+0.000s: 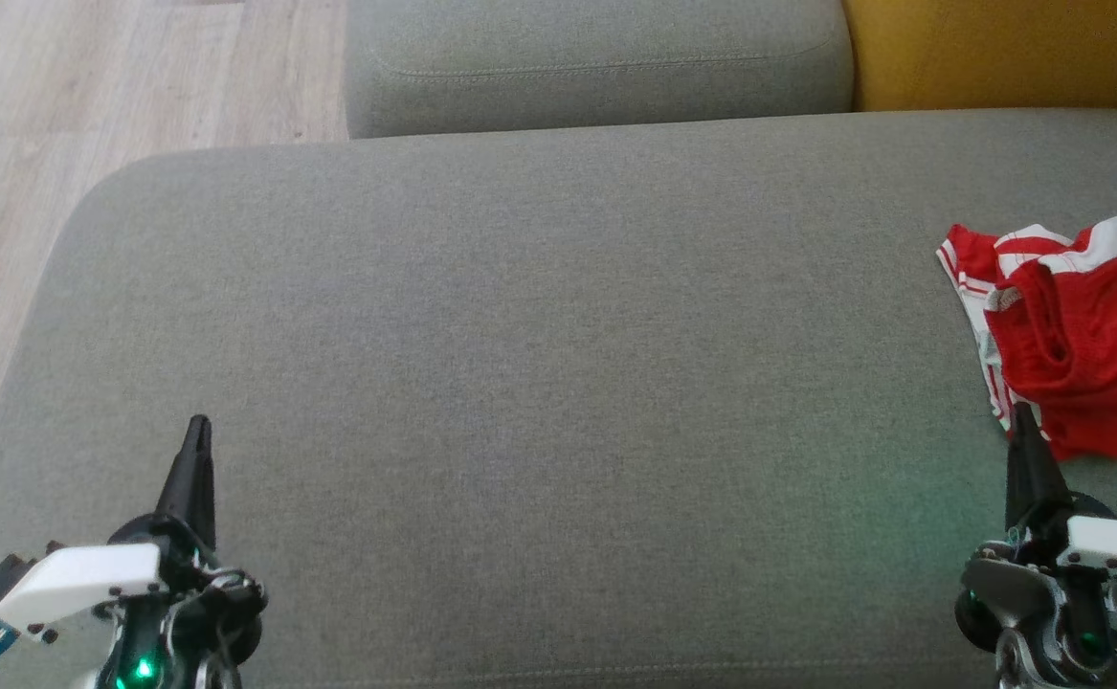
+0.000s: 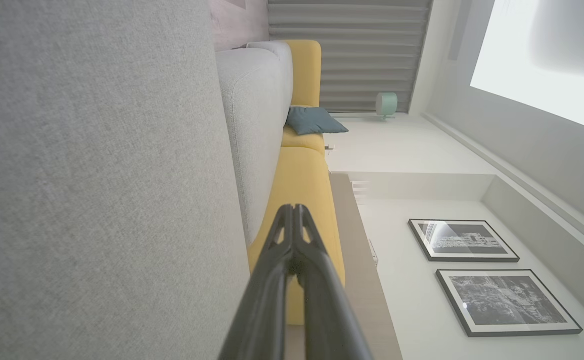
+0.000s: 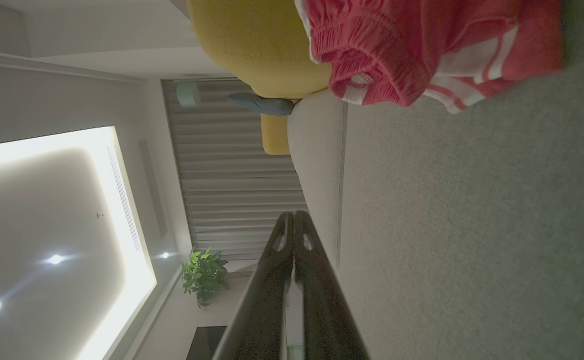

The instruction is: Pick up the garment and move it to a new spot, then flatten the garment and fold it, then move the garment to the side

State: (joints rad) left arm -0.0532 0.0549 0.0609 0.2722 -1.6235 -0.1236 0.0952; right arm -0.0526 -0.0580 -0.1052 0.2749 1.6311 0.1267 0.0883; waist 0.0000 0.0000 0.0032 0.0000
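Note:
The garment is a crumpled pair of red shorts with white stripes. It lies at the right edge of the grey sofa seat in the head view. The same garment fills the upper right of the right wrist view. My right gripper stands at the lower right, shut and empty, its tip just at the garment's near edge. My left gripper rests over the seat at the lower left, shut with nothing in it. Both pairs of fingers are pressed together in the wrist views, as with the right gripper.
A second grey cushion lies behind the seat, with a yellow cushion at the back right. Wooden floor shows past the seat's left edge. The wide middle of the seat is bare fabric.

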